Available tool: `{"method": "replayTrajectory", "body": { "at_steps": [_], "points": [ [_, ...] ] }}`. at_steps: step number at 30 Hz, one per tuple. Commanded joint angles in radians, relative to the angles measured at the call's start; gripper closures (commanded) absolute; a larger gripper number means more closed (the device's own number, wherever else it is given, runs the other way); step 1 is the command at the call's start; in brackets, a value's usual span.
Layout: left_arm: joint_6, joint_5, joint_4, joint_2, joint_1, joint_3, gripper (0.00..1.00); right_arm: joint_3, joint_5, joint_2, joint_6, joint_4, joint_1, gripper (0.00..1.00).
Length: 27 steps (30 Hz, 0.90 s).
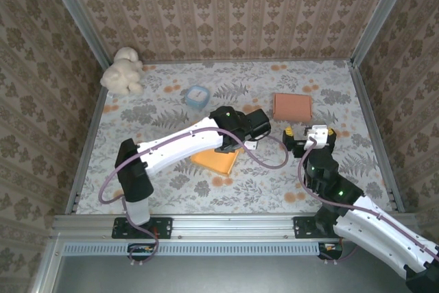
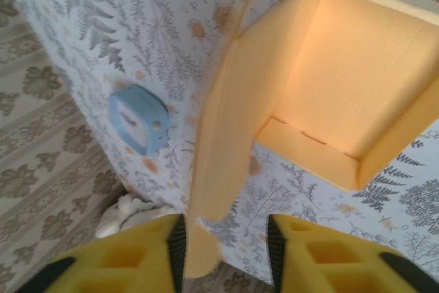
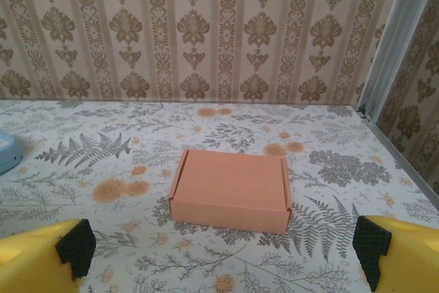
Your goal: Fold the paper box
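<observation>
The yellow-orange paper box [image 1: 216, 160] lies on the flower-patterned table [image 1: 164, 190] near the middle, mostly under the left arm. I'd say the job is roughly half done. In the left wrist view the box [image 2: 343, 87] already has a flat base with low walls standing on several sides, so a tray is formed. One long panel runs off the tray toward the camera and is not yet folded over or tucked in. Closing it looks like what remains.

The left gripper [image 2: 223, 238] has its jaws parted on either side of that panel's end, with space around the thin card, so it isn't pinching it. From above, the left gripper [image 1: 250, 145] sits at the box's far edge. The right gripper [image 3: 223, 246] is spread wide with nothing in it, hovering well clear of the yellow box.

The tray is empty. Further back, a salmon-pink cardboard box [image 3: 231, 191] sits fully shut, so I can't see what it holds. A small blue rounded case [image 2: 139, 119] is there too, and I can't tell whether it holds anything.
</observation>
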Motion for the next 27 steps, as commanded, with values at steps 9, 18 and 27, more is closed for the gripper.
{"method": "replayTrajectory", "body": {
  "at_steps": [9, 18, 27],
  "points": [
    [0.267, 0.351, 0.289, -0.279, 0.169, -0.24, 0.5, -0.027, -0.047, 0.032, 0.012, 0.021, -0.023, 0.0],
    [0.455, 0.626, 0.57, -0.379, 0.326, -0.454, 0.38, -0.014, -0.199, 0.219, -0.031, 0.085, -0.04, 0.0],
    [0.508, 0.721, 0.572, -0.288, 0.412, -0.439, 0.4, 0.051, -0.366, 0.355, -0.113, 0.053, -0.042, 0.0]
  ]
}}
